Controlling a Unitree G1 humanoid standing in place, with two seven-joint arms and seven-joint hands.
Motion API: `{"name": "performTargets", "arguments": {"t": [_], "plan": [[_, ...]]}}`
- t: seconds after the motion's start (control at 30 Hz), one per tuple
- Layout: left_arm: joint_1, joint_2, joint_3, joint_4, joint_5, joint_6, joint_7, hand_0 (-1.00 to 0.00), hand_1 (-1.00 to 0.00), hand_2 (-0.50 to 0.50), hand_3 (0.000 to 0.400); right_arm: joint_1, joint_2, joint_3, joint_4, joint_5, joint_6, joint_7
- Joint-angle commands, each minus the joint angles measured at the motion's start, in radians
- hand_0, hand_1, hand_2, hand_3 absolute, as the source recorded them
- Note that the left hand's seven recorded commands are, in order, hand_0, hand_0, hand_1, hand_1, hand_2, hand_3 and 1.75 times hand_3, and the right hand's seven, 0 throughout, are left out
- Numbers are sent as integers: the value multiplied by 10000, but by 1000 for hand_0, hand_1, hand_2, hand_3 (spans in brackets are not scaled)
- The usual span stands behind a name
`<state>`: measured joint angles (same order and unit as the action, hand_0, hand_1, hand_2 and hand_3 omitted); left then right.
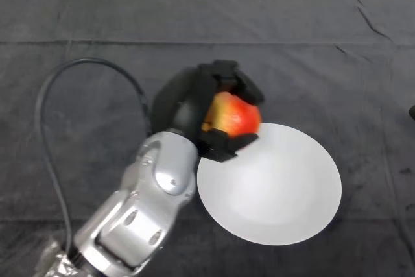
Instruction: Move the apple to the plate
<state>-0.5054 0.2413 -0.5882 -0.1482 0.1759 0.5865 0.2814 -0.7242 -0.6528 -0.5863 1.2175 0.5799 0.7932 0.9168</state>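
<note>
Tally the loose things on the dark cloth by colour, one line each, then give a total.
Red and yellow: 1, the apple, held in the left hand.
White: 1, the plate.
Total: 2.

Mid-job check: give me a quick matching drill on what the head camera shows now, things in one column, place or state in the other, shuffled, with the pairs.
Things:
1. apple
2. plate
3. robot hand
4. dark cloth

Place or state:
A. white, nothing lying flat on it, right of the arm
B. covers the whole table
C. red and yellow, held at the plate's upper left rim
D. black, fingers curled round the fruit

Pairs: 1-C, 2-A, 3-D, 4-B
</note>
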Motion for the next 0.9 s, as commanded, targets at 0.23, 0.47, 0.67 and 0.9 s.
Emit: {"name": "performTargets", "arguments": {"t": [0.23,0.47,0.67,0.9], "plan": [[-850,-67,-874,991,-866,-618,238,-1000,-1000,0,400,-284,-453,-173,13,-22,127,-44],[-1042,40,-1325,1468,-1385,-1077,114,-1000,-1000,0,400,-287,-456,-172,19,-24,127,-40],[-1132,68,-1666,1936,-1651,-1414,54,-1000,-1000,0,400,-289,-458,-171,24,-25,127,-36],[-1206,81,-1968,2467,-1871,-1713,-21,-1000,-1000,0,400,-292,-460,-171,29,-26,128,-32]]}}
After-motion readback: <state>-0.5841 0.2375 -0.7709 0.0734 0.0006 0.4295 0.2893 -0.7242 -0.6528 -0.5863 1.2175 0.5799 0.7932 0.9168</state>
